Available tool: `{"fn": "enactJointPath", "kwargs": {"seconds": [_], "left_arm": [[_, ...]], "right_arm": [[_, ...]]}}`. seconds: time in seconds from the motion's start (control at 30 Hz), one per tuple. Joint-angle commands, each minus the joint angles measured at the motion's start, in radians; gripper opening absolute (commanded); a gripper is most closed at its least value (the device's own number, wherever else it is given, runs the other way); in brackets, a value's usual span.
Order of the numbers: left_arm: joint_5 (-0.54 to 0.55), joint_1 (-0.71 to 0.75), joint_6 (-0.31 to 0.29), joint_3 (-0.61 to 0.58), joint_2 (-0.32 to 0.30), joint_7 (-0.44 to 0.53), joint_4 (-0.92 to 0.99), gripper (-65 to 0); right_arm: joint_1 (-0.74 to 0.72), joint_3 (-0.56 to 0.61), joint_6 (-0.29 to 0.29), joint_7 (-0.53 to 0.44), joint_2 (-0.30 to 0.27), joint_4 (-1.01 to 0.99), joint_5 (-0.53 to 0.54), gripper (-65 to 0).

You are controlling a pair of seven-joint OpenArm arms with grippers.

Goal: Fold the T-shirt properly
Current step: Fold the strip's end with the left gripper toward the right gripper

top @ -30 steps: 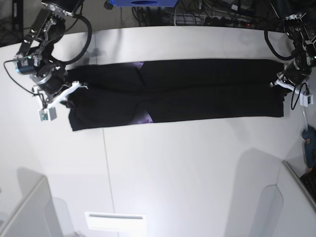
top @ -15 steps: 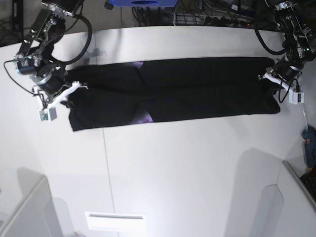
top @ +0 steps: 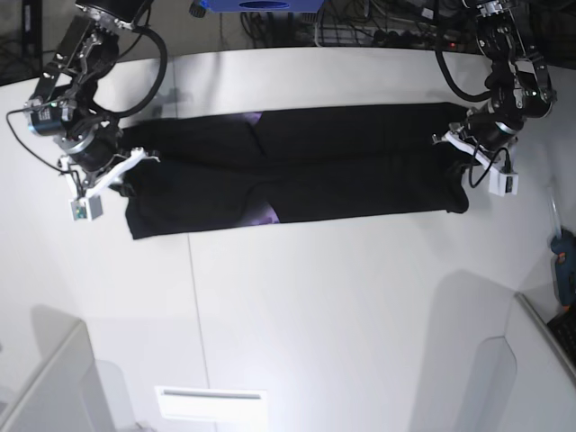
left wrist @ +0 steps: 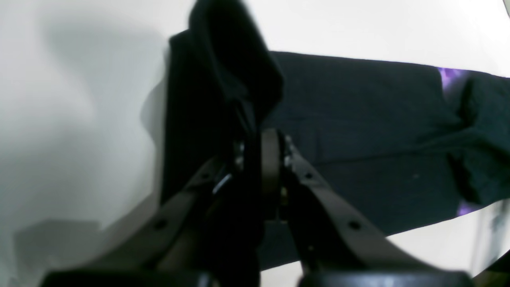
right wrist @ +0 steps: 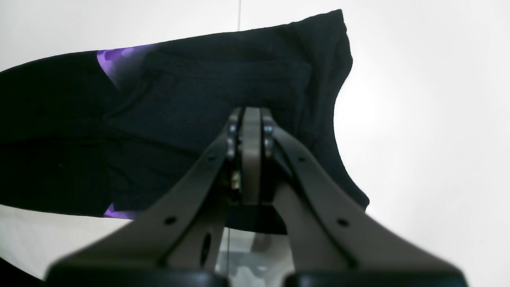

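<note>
Shirt flat in long band across worktop, 12 o'clock half. Left claw pinched shut on 3 o'clock end, lifted. Right claw closed on 9 o'clock end. Carry lifted end low toward 9, hold other end pinned, align edges.

The T-shirt is seen as soft matt black cloth with a fine knit texture, purple printed patches showing at folds. The tabletop is seen as smooth, white, faintly glossy. The left gripper and right gripper are made of matt black plastic, with small shiny metal screws at the tips.
</note>
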State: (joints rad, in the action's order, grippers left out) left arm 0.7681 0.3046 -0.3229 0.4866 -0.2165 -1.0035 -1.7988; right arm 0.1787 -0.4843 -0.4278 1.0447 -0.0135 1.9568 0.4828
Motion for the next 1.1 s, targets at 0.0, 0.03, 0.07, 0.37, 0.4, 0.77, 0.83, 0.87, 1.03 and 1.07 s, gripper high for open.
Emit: {"fn": "enactJointPath", "kwargs": {"seconds": [0.0,0.03,0.07,0.37,0.4,0.77,0.83,0.87,1.03,1.07], "left_arm": [[0.020,-0.006,0.005,-0.015,-0.010,0.019,-0.019,-65.0],[0.020,-0.011,0.009,-0.032,-0.010,0.021,-0.019,-65.0],[0.021,-0.020,0.009,-0.049,-0.004,0.021,-0.019,-65.0],[0.021,-0.058,0.034,-0.157,0.032,0.019,-0.019,-65.0],[0.021,-0.060,0.051,-0.174,0.032,0.019,-0.019,-65.0],[0.021,-0.089,0.078,-0.211,0.095,0.018,-0.011,-65.0],[0.023,-0.091,0.078,-0.219,0.096,0.018,-0.011,-65.0],[0.023,-0.091,0.078,-0.237,0.096,0.018,-0.009,-65.0],[0.021,-0.101,0.080,-0.289,0.095,0.018,-0.006,-65.0],[0.021,-0.101,0.080,-0.291,0.096,0.018,-0.006,-65.0]], "right_arm": [[-0.009,-0.001,-0.004,-0.017,-0.007,0.014,0.015,-65.0],[-0.009,-0.001,-0.004,-0.017,-0.007,0.014,0.015,-65.0],[-0.009,-0.003,-0.004,-0.017,-0.007,0.014,0.015,-65.0],[-0.009,-0.006,-0.004,-0.019,-0.007,0.013,0.015,-65.0],[-0.009,-0.007,-0.004,-0.019,-0.007,0.013,0.015,-65.0],[-0.009,-0.007,-0.004,-0.019,-0.007,0.013,0.015,-65.0],[-0.009,-0.007,-0.004,-0.020,-0.007,0.013,0.015,-65.0],[-0.009,-0.007,-0.004,-0.020,-0.007,0.013,0.015,-65.0],[-0.011,-0.007,-0.004,-0.020,-0.007,0.013,0.015,-65.0],[-0.011,-0.007,-0.004,-0.020,-0.007,0.013,0.015,-65.0]]}}
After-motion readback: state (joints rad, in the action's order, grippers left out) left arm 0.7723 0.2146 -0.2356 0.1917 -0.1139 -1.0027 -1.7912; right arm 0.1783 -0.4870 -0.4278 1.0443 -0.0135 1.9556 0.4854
